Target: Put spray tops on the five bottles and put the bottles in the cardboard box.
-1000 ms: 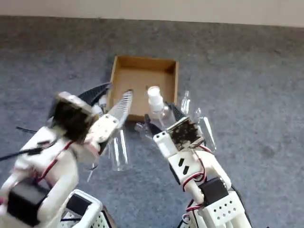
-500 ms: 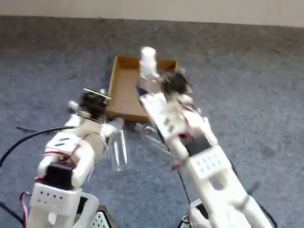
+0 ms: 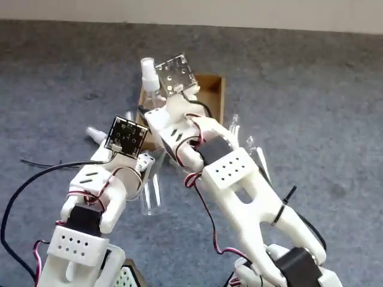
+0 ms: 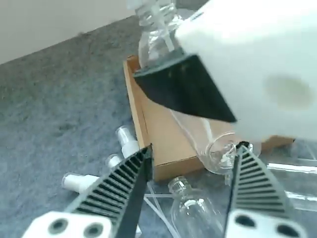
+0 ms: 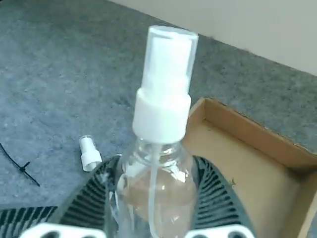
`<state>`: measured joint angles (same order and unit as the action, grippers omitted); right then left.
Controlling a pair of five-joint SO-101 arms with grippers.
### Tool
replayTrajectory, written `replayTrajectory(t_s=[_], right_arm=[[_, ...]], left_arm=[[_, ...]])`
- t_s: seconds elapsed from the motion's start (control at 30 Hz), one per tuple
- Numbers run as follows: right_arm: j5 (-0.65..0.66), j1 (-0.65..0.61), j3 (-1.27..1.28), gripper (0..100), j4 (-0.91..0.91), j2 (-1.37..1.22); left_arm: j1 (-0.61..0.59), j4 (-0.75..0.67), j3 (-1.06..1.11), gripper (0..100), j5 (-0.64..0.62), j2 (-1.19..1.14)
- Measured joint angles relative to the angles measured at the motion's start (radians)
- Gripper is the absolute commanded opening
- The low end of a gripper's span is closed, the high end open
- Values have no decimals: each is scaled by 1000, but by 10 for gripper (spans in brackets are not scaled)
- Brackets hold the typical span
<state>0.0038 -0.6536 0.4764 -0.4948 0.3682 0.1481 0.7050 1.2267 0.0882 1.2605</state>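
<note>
Right gripper point(image 5: 156, 171) clamps clear bottle point(image 5: 153, 196) between both fingers; white spray top point(image 5: 166, 84) fitted. Box point(image 5: 247, 134) lies beyond on grey carpet point(image 5: 59, 74). Loose top point(image 5: 89, 152) and black tie point(image 5: 20, 167) lie beside the box.

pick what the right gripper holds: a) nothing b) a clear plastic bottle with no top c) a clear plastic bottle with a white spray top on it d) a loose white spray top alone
C: the right gripper is shut on the clear plastic bottle, whose white spray top sits on its neck, close by the brown cardboard box.
</note>
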Motion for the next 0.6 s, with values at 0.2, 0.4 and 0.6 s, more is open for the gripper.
replayTrajectory(t_s=[0.2, 0.4, 0.6], right_arm=[[-2, 2, 0, 3, -117, 100], [-2, 2, -2, 3, -196, 149], [-2, 3, -9, 3, -199, 153]], left_arm=[[6, -6, 0, 245, -2, 2], [6, -6, 0, 245, -2, 0], [6, -6, 9, 245, -2, 2]])
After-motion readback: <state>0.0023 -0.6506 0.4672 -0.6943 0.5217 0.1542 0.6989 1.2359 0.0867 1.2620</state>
